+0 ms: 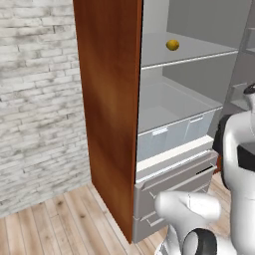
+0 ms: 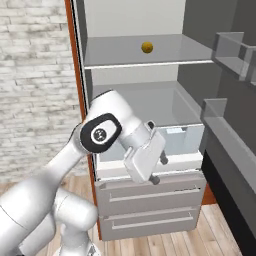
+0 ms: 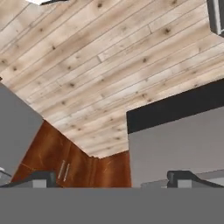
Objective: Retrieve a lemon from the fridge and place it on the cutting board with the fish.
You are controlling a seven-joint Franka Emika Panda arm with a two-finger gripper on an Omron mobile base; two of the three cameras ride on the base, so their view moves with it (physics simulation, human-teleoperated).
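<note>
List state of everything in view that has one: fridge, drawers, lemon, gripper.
fridge: open, pale shelved interior exposed
fridge door: swung open, at right in the right base view
lemon: resting on the upper shelf, untouched
lower drawers: closed
gripper: open, holding nothing, low in front of the fridge

Fridge [image 1: 199, 114] open; lemon [image 1: 173, 45] on upper shelf, clear bins below.

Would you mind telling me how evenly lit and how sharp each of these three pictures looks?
Left base view: flat, soft light, the lemon crisp on its fridge shelf, no glare. Right base view: similar, the shelf under the lemon faintly shaded, the tool slightly soft. Hand view: wooden floor evenly lit and fairly sharp, with no harsh shadow.
</note>
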